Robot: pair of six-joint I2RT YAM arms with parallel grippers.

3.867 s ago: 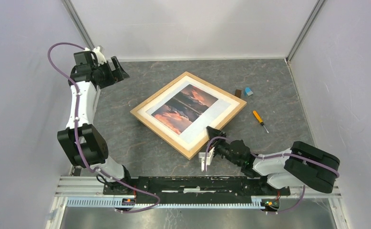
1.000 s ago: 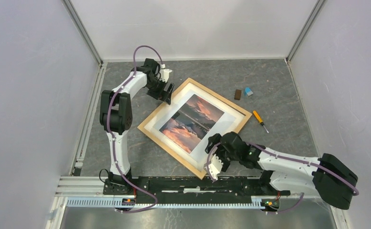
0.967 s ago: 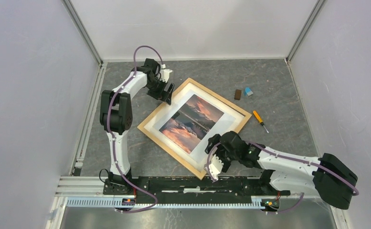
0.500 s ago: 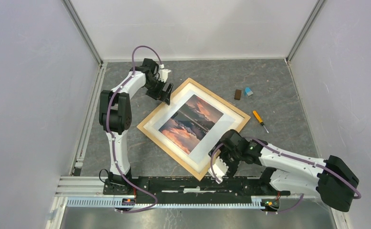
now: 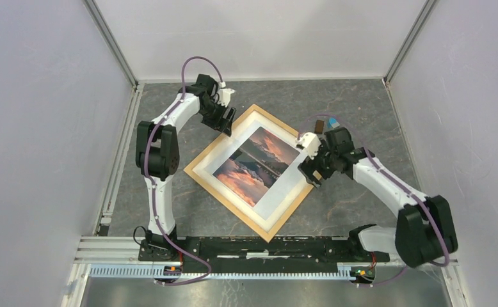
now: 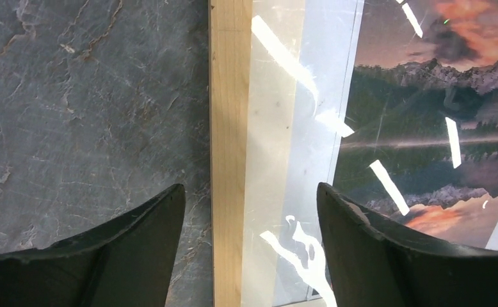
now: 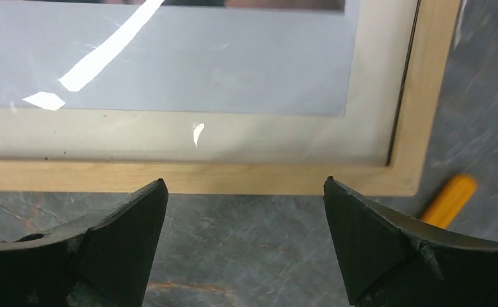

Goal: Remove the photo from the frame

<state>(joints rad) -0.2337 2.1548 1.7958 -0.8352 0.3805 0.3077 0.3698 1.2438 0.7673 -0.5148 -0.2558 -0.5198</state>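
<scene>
Light-wood-rimmed rectangular picture frame (image 5: 228,203) lies flat and face up on the grey stone-patterned table (image 5: 374,109). It is turned like a diamond, one corner toward the far wall and one toward the arm bases, and its sides look too alike from above to tell the long axis. Inside it, under glass, sits the white-bordered sunset photo (image 5: 256,163), its dark waterline parallel to the far-right rim. The left gripper (image 6: 249,198) is spread wide astride the far-left rim, and the right gripper (image 7: 245,185), equally wide, holds nothing just off the near-right rim by the right corner.
</scene>
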